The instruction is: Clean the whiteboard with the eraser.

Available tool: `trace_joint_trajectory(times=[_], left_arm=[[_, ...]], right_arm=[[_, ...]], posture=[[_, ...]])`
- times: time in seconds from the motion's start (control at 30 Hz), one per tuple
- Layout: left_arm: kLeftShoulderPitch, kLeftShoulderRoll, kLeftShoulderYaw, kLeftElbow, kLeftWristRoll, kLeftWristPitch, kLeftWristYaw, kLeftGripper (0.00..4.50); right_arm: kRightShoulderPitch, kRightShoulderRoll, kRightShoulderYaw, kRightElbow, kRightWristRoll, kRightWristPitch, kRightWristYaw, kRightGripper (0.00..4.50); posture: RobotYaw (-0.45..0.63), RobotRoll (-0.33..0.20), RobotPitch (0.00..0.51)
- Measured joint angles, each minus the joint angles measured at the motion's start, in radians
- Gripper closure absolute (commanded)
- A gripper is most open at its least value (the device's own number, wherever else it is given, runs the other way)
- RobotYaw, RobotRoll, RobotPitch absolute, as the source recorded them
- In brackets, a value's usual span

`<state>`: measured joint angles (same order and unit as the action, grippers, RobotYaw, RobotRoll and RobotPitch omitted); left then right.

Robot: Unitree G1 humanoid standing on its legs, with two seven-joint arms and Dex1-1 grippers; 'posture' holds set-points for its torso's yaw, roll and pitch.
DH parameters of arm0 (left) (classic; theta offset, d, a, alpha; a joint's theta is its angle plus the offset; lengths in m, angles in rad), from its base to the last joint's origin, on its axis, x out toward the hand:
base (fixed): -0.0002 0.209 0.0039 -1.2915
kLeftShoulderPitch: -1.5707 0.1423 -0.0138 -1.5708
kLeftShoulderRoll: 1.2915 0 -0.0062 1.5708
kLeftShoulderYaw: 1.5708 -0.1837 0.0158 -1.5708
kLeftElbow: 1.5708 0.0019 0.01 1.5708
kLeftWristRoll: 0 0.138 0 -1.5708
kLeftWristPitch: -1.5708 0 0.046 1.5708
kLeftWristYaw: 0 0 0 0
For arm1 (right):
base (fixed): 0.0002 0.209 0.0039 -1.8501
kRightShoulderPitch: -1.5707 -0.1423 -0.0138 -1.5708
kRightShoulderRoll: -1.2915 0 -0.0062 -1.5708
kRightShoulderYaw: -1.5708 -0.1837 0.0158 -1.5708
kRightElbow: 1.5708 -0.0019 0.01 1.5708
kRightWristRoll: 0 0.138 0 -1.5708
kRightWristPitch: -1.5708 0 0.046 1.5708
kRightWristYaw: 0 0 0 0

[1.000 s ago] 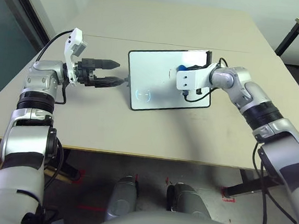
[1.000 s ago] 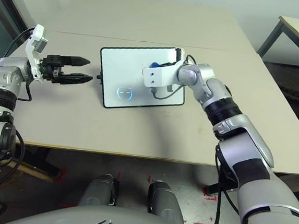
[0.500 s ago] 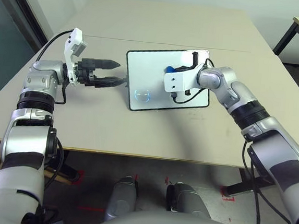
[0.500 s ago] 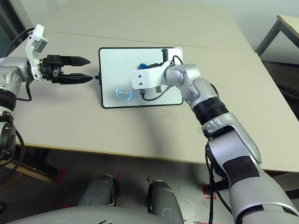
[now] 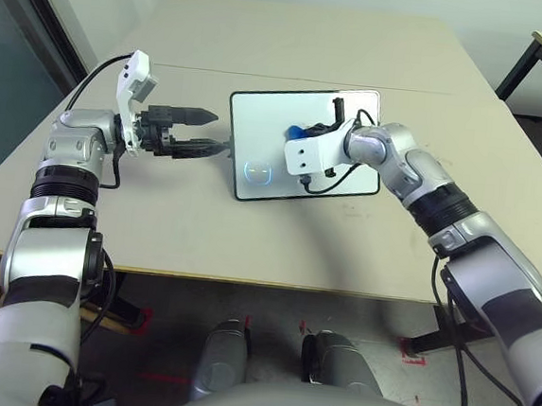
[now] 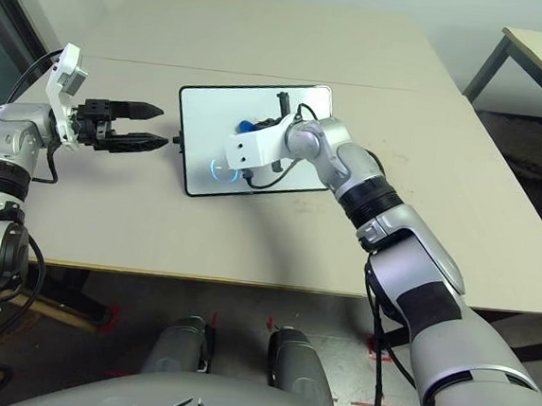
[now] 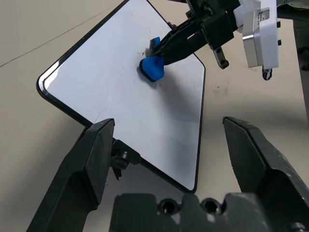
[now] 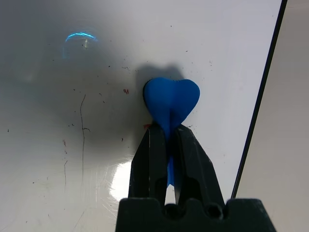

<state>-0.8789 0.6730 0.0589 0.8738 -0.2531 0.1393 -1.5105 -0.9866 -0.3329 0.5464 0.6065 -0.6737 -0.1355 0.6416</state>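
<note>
Left eye view: the left gripper (image 5: 204, 131) hangs level over the table (image 5: 277, 242), its two black fingers spread apart with nothing between them, tips aimed at the left edge of the board (image 5: 258, 135) and close to it. In the left wrist view those fingers (image 7: 91, 159) stand wide to either side of the board's near corner, where a small stand knob (image 7: 120, 158) pokes out under the black frame.

The board sits tilted on its stand near the middle of the table, long side across. Its surface is mostly white, with a faint blue circle (image 5: 258, 171) near the lower left part and a few tiny red specks (image 8: 125, 91) and thin dark scratches seen up close.

The eraser (image 8: 171, 100) is pressed flat against the board, around the middle of its upper half. The right gripper (image 8: 166, 140) reaches in from the right, its fingers clamped tight on the eraser's narrow waist, the blue lobes sticking out past the tips. A black cable loops under the right wrist.
</note>
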Motion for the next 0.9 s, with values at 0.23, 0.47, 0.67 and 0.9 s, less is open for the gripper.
trace_joint_trajectory(times=[0.23, 0.47, 0.67, 0.9], left_arm=[[0.0, 0.0, 0.0, 0.0, 0.0, 0.0, 0.001, 0.0], [0.0, 0.0, 0.0, 0.0, 0.0, 0.0, 0.001, 0.0], [-0.001, 0.0, 0.0, 0.0, 0.0, 0.0, 0.001, 0.0], [-0.001, 0.0, 0.0, 0.0, 0.0, 0.0, 0.001, 0.0]], right_arm=[[0.019, -0.052, 0.0, -0.009, -0.001, -0.012, -0.001, 4.5], [0.03, -0.115, -0.003, -0.001, -0.001, -0.014, -0.015, 4.5], [0.026, -0.134, -0.008, 0.026, -0.001, -0.021, -0.029, 4.5], [0.007, -0.132, -0.011, 0.058, 0.002, -0.025, -0.036, 4.5]], posture=[[0.16, 0.0, 0.024], [0.15, 0.0, 0.026], [0.15, 0.0, 0.032], [0.15, 0.0, 0.034]])
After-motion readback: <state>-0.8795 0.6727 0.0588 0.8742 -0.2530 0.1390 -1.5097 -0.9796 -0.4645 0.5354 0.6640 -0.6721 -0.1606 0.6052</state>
